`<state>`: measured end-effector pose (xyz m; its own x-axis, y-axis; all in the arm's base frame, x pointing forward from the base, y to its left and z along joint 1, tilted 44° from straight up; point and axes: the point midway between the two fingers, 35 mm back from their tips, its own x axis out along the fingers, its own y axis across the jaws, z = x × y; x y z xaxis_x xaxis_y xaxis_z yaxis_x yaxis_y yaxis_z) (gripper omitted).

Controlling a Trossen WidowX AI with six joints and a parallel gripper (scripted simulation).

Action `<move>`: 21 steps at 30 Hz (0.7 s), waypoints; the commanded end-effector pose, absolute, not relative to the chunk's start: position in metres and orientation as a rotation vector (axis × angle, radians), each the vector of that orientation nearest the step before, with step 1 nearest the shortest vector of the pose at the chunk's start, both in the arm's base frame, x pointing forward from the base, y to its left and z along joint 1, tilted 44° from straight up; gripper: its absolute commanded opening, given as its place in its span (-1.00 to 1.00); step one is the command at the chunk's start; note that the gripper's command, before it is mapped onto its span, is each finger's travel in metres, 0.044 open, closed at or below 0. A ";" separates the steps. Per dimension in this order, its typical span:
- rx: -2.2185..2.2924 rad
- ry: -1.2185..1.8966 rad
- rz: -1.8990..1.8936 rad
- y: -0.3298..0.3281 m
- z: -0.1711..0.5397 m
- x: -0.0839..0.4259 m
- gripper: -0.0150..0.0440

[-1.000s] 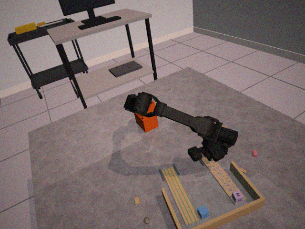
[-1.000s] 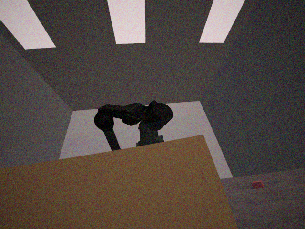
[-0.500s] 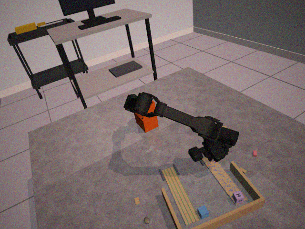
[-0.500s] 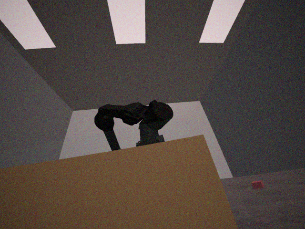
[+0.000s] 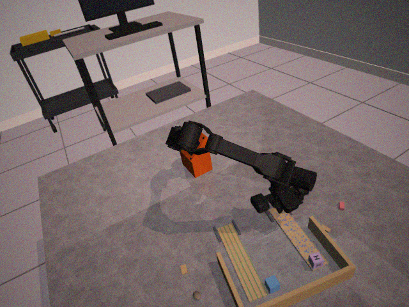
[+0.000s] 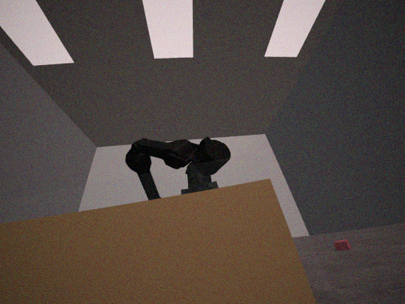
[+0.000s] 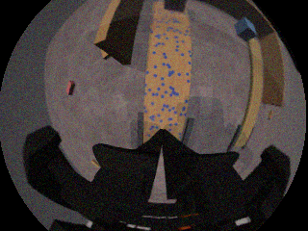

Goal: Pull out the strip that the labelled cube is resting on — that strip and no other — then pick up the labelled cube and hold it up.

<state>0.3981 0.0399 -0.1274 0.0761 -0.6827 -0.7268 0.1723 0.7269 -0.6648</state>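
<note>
Right, the gripper is down over the near end of the blue-speckled strip, fingers closed together, and I see nothing between them. Away at the strip's far end, well across the grey surface from its left edge and left corner, sits the labelled cube, its H showing, inside the wooden frame. So this is the strip to draw out!

The step in hand looks like the pull, and the cube hasn't been left without its support. If these closed tips are to drag by friction, they want firm, even downward pressure, then a slow, straight draw toward the arm's base, in line with the dark guide rails. Twist it and the strip may bind; press too lightly and the tips skate. Gently does it, or the cube rides along or tips! And over by the blue cube, the green-striped strip must be left alone.
</note>
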 end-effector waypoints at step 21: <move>-0.472 1.377 -0.680 0.040 -0.140 0.356 -0.49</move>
